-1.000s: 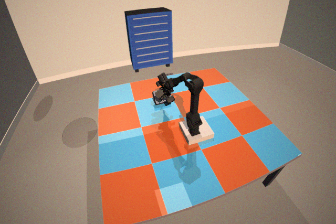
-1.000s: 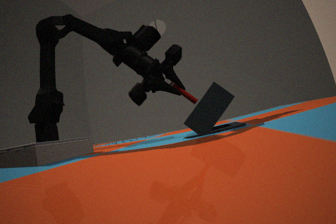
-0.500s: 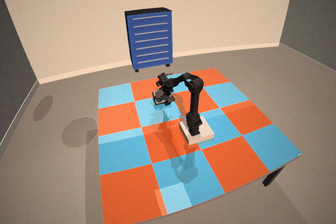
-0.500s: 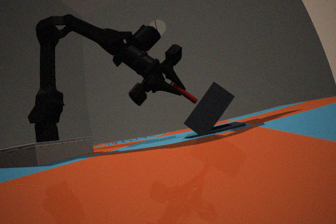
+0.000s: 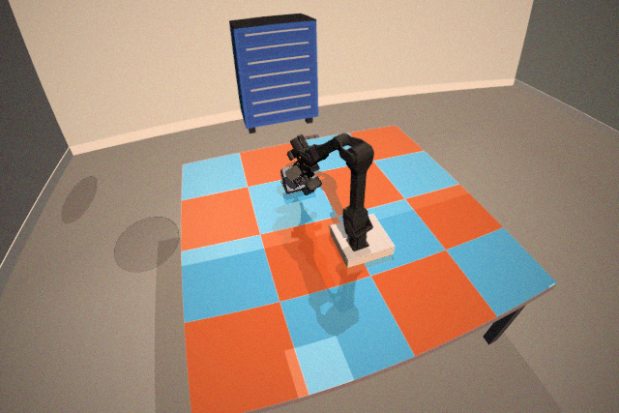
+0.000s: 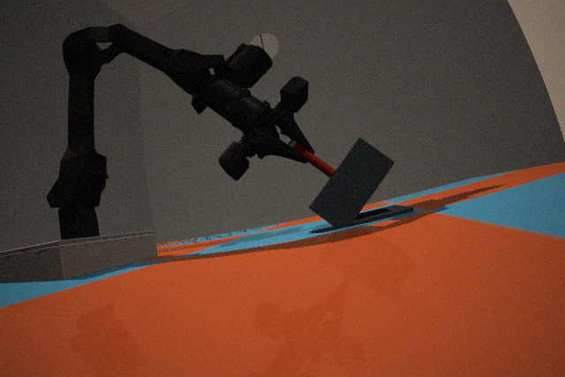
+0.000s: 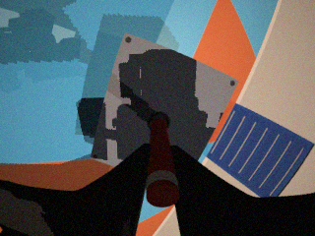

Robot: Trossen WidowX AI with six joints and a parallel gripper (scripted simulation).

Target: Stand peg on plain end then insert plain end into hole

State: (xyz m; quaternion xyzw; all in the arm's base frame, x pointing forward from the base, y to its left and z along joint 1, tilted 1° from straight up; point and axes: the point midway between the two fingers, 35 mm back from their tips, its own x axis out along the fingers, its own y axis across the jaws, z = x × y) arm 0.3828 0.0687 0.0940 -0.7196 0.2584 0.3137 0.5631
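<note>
The red peg [image 6: 323, 165] [image 7: 158, 137] is tilted down toward the sloped panel, its white band [image 7: 162, 177] at the upper end nearer the wrist camera. My gripper [image 6: 310, 156] [image 7: 159, 150] is shut on the peg, between its band and its plain end. The sloped panel [image 6: 351, 183] [image 7: 214, 93] shows a light grey face in the wrist view, much of it in shadow. The plain end is at the dark hole [image 7: 158, 119] and looks lined up with it. In the exterior view the peg meets the face line; how deep its tip sits is hidden.
The panel stands on a dark base plate [image 6: 403, 208] on the blue and orange table [image 5: 229, 348] [image 6: 192, 318]. The arm's pale base block [image 5: 369, 254] [image 6: 109, 254] is behind the gripper. A blue cabinet [image 5: 280, 73] [image 7: 261, 149] stands beyond the table.
</note>
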